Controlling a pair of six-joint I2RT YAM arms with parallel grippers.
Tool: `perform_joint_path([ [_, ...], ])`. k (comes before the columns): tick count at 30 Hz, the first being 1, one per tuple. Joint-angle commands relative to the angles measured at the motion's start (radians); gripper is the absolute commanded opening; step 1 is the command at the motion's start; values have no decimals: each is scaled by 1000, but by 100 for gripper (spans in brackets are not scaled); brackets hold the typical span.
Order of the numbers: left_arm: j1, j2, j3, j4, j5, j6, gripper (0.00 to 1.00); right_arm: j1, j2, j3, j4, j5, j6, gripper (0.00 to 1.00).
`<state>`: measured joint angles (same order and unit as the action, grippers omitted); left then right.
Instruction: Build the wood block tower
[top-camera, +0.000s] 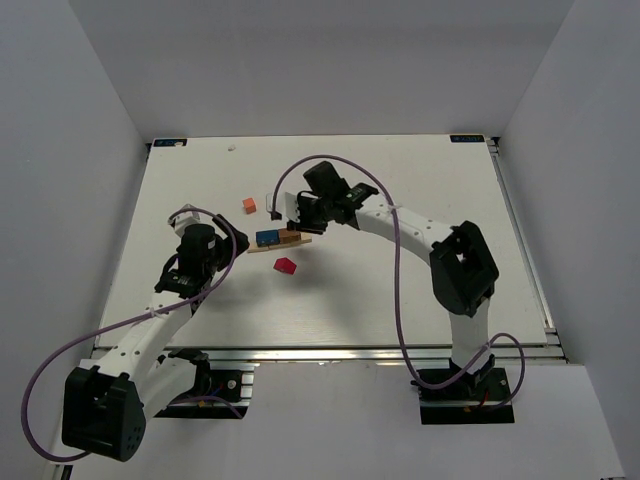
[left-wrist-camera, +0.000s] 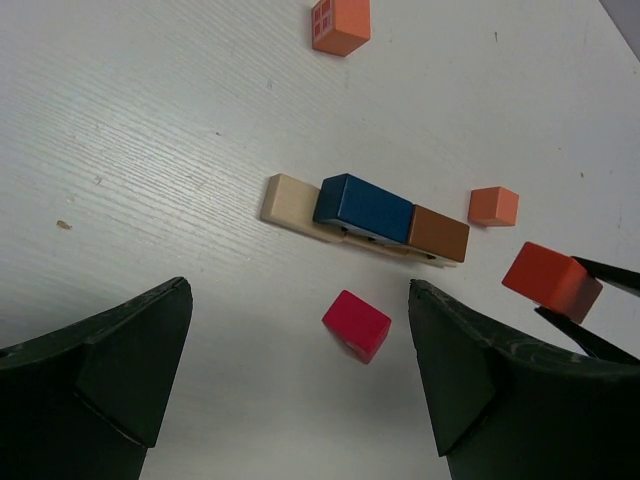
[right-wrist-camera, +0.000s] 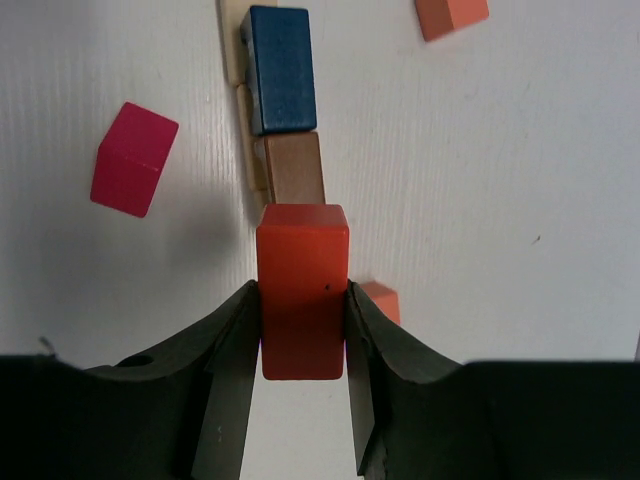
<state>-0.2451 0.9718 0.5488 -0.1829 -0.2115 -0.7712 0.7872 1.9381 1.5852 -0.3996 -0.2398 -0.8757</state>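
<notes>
The wood block tower is a tan base row with a blue block and a brown block lying on it. My right gripper is shut on a red-orange block and holds it above the tower's brown end. In the top view that gripper is just behind the tower. My left gripper is open and empty, with a loose red cube on the table ahead between its fingers. In the top view it is left of the tower.
An orange block lies behind and left of the tower and also shows in the left wrist view. A small orange cube sits beside the tower's brown end. The red cube lies just in front of the tower.
</notes>
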Motion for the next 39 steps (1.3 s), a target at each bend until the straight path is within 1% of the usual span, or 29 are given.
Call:
perform_joint_path([
  [1, 4, -10, -6, 2, -26, 0, 98, 12, 61, 140, -90, -84, -83, 26],
  [2, 4, -10, -7, 0, -29, 0, 98, 15, 96, 195, -105, -84, -94, 27],
  [5, 6, -13, -10, 6, -43, -3, 98, 26, 153, 257, -146, -81, -131, 27],
  [9, 7, -2, -24, 19, -43, -14, 98, 35, 208, 355, -197, -118, -152, 26],
  [16, 9, 16, -23, 23, -46, -7, 98, 53, 286, 438, -209, -122, -161, 26],
  [26, 12, 25, -29, 39, -52, 3, 98, 63, 326, 481, -223, -119, -177, 27],
  [32, 13, 38, -24, 37, -48, 3, 98, 66, 358, 521, -249, -116, -167, 31],
  [35, 13, 27, -23, 34, -52, 3, 98, 67, 369, 532, -240, -87, -160, 31],
  [39, 15, 16, -27, 26, -72, 3, 98, 70, 372, 538, -237, -89, -144, 31],
])
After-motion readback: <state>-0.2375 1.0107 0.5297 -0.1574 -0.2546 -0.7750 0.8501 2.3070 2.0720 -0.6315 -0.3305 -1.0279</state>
